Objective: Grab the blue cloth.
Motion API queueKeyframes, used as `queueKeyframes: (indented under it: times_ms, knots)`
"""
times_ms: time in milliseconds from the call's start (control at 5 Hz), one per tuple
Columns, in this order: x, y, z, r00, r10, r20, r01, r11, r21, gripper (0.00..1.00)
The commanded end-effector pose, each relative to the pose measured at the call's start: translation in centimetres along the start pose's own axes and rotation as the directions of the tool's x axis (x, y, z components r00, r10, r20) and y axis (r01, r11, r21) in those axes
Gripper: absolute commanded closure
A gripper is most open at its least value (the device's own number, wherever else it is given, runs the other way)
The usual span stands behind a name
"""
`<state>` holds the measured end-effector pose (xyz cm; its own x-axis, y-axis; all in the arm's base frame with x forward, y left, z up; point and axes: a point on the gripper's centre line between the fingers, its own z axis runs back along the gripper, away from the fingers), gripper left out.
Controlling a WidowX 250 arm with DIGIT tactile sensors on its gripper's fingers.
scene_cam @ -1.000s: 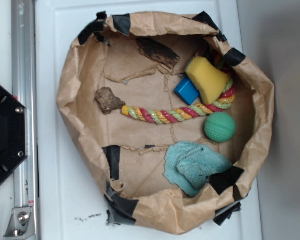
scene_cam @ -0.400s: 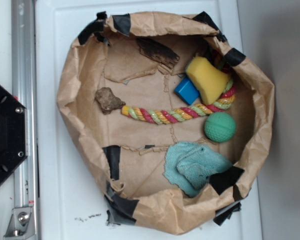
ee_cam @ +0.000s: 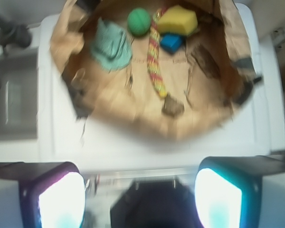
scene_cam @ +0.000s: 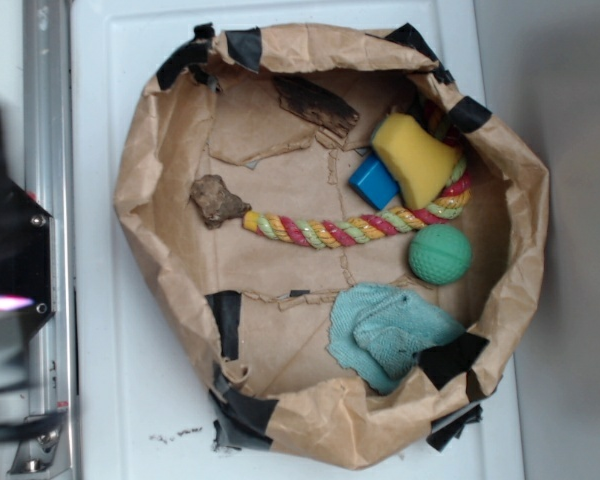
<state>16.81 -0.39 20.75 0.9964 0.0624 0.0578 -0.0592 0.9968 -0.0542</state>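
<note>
We see the gripper (ee_cam: 140, 194) w/ two dark-framed fingers (ee_cam: 57, 194), pads glowing white-teal; blurred black arm body (scene_cam: 5, 290) w/ silver screws, pink glint.

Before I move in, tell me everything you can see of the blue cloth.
The blue cloth is a light teal, fuzzy terry rag, crumpled into loose folds, lying flat on the floor of the brown paper basin. It sits near the basin's wall, just below the green ball without touching it. One corner reaches a patch of black tape on the wall. Nothing lies on it, and the pincer is far off, outside the basin.
</note>
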Motion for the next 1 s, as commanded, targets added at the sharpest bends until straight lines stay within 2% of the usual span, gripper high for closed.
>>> queueKeyframes:
  times_ms: [0,200,400,600,800]
  knots:
    - [9.8,-0.7,-3.9,0.983,-0.126,0.136,0.125,0.992,0.016,0.00]
    - [10.6,-2.7,-7.2,0.948,-0.300,0.108,0.303,0.953,-0.006,0.00]
    - [9.9,-4.9,-9.6,0.916,-0.392,0.085,0.394,0.919,-0.008,0.00]
    - [9.5,-5.7,-11.8,0.889,-0.451,0.081,0.454,0.891,-0.016,0.00]
    - [9.6,-6.0,-13.9,0.881,-0.472,0.030,0.471,0.881,0.050,0.00]
